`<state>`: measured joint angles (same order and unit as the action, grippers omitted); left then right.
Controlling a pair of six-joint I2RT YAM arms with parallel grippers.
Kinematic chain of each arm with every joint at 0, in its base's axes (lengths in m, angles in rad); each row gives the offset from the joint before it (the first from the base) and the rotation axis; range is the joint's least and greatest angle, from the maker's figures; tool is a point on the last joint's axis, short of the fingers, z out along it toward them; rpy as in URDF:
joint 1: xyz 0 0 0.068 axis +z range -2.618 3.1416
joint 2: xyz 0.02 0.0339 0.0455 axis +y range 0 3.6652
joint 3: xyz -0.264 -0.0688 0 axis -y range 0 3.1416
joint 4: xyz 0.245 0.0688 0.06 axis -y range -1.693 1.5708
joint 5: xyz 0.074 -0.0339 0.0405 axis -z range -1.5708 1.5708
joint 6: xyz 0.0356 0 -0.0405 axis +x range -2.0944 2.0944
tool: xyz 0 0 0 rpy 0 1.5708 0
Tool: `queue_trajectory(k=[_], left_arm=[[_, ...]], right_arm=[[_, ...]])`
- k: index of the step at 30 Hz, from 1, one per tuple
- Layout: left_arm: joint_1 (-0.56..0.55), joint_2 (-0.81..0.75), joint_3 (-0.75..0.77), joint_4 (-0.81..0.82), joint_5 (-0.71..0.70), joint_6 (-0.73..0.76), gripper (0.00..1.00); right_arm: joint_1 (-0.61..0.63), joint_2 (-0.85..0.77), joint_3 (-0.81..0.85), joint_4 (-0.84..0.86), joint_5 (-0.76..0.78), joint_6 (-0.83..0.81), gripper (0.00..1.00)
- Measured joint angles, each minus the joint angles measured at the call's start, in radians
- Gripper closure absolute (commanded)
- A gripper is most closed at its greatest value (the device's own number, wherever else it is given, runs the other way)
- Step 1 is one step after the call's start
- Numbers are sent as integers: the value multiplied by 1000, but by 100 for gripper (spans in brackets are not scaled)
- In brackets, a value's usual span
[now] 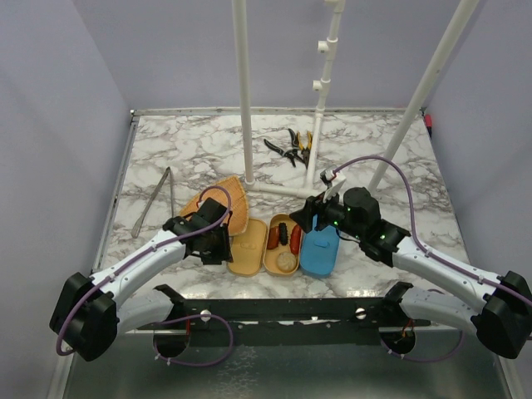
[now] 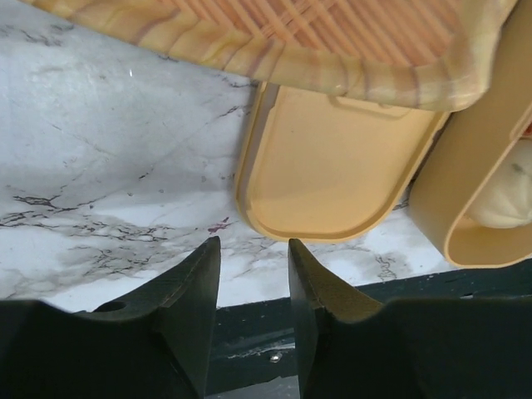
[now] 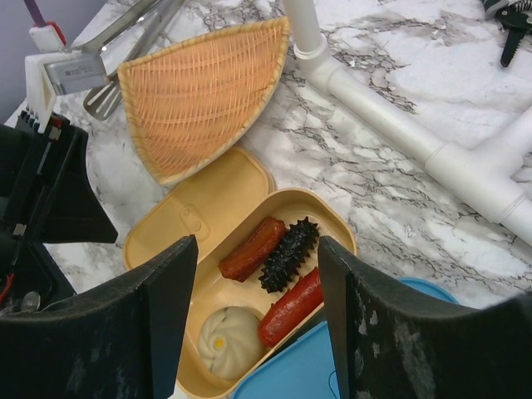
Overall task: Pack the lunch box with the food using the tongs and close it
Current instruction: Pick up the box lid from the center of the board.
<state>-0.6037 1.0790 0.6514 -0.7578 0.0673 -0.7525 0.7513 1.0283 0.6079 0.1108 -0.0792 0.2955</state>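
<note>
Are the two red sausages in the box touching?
Apart. The right wrist view shows the dark spiky piece lying between the upper sausage and lower sausage.

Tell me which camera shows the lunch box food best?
The right wrist view: the food lies close and clear in the lunch box. The top view shows it tiny; the left wrist view glimpses only the bun.

Left wrist view: the top edge is cutting off the woven basket (image 2: 332, 37), which is overhanging and hiding the far end of the lid (image 2: 332, 174). The right edge is cropping the lunch box (image 2: 465, 199) and its beige ball (image 2: 509, 195).

Right wrist view: the frame is clipping the tongs (image 3: 133, 21), pliers (image 3: 511, 33) and blue container (image 3: 291, 370) — outlines incomplete.

Top view: the food pieces (image 1: 283, 237) are showing small but distinguishable.
</note>
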Motion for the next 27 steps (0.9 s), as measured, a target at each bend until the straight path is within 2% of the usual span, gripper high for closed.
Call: queue_trajectory(k=[14, 27], left_arm=[[-113, 84, -37, 51, -39, -76, 66], [-117, 107, -61, 92, -88, -116, 66]], right_arm=[[0, 0, -13, 0, 27, 2, 36], [0, -6, -35, -1, 38, 2, 36]])
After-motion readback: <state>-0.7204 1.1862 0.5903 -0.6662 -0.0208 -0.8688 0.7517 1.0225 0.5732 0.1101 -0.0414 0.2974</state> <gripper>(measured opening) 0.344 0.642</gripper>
